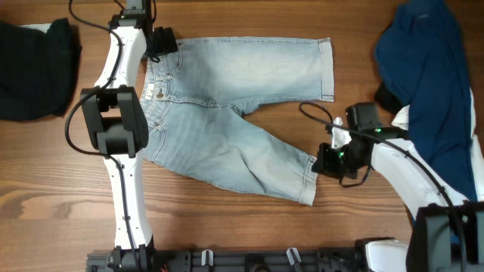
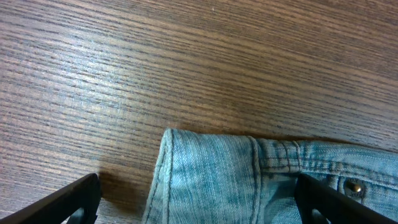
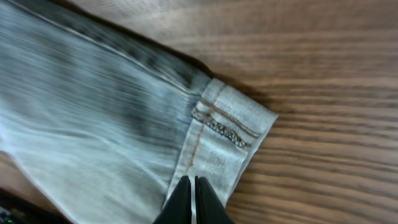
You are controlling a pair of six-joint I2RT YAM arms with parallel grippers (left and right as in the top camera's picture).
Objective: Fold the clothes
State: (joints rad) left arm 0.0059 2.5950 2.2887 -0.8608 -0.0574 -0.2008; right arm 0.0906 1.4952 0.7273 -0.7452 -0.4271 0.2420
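Note:
The clothes are faded light-blue denim shorts spread flat on the wooden table, waist to the left, legs to the right. My left gripper hovers at the far waistband corner. It is open wide, its dark fingers either side of the corner, and a metal button shows near the right finger. My right gripper is at the near leg's hem. In the right wrist view it is shut on the pale, slightly lifted cuff.
A dark blue garment lies heaped at the far right, over the right arm's side. A black garment sits at the far left edge. Bare wood runs along the front of the table.

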